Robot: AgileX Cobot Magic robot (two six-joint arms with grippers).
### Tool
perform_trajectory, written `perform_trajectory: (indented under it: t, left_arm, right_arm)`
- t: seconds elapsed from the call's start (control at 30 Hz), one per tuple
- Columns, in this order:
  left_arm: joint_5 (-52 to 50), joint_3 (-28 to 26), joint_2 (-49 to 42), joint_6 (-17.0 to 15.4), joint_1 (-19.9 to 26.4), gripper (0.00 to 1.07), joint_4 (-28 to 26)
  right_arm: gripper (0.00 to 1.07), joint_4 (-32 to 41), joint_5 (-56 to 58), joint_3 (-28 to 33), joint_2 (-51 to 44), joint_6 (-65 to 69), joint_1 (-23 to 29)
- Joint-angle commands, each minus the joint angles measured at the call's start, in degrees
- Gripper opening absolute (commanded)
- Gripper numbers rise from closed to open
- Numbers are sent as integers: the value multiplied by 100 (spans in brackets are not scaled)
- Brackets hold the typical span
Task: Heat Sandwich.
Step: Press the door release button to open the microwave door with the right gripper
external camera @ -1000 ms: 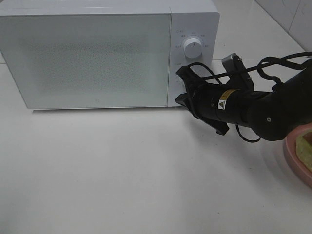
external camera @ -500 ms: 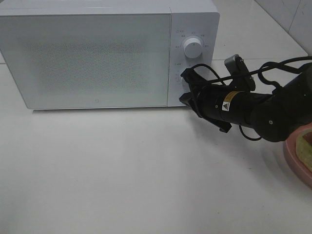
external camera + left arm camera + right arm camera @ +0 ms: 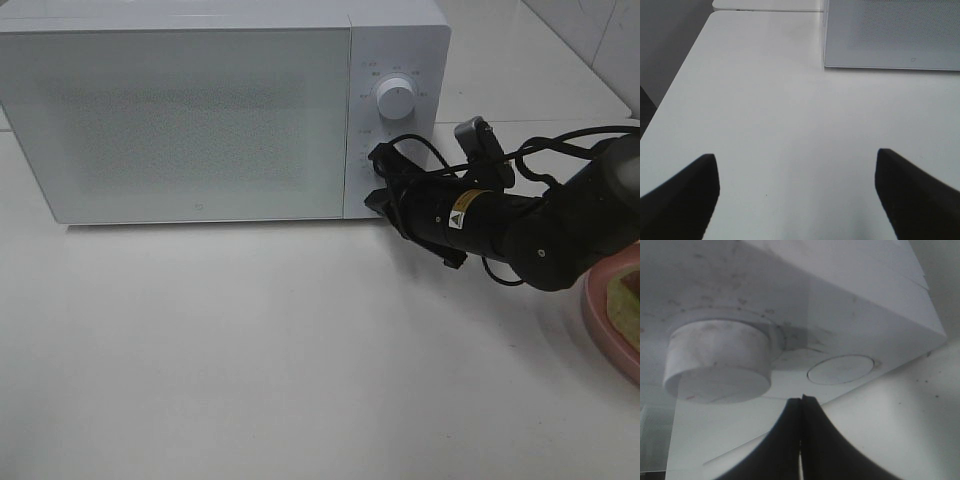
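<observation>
The microwave (image 3: 190,120) stood at the far side of the white table (image 3: 250,350) with its door closed. The right gripper (image 3: 378,190) reached across to the lower part of its control panel, below the knob (image 3: 397,100), fingers pressed together and holding nothing. In the right wrist view the tips lay just beside a round button (image 3: 840,369); whether they touched the panel could not be told. The left gripper (image 3: 795,157) hung over bare table near the microwave's left corner, fingers spread wide and empty. The sandwich (image 3: 628,295) lay on a pink plate (image 3: 603,312) at the right edge, only a sliver showing, well apart from both grippers
</observation>
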Motion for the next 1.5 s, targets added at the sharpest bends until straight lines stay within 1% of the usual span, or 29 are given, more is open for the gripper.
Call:
perform_trajectory:
  t: [0.03,0.2,0.47,0.9,1.0,1.2,1.37,1.5]
  left_arm:
    - [-97,17,-138,-40,-29,81,11]
    - [-97,17,-138,-40,-29,81,11]
    - [-97,17,-138,-40,-29,81,11]
    - [-97,17,-138,-40,-29,81,11]
    - [-97,17,-138,-40,-29,81,11]
    - [-97,17,-138,-40,-29,81,11]
    - [-97,17,-138,-40,-29,81,11]
    - [-97,17,-138,-40,-29,81,11]
  right_arm:
    - [0,-63,69,-120,40,-155,-92]
    - [0,-63,212,-235,74,-252,-143]
    - [0,40,189,-235,201,-355,-149]
    - [0,235,-418,-252,516,-521,-149]
    - [0,521,-567,-252,510,-825,-149]
    - [0,814,-722,-252,510,-1117,-149]
    - [0,837,-739,-269,527,-1140,-149]
    - [0,779,-917,-430,665,-1100,-149]
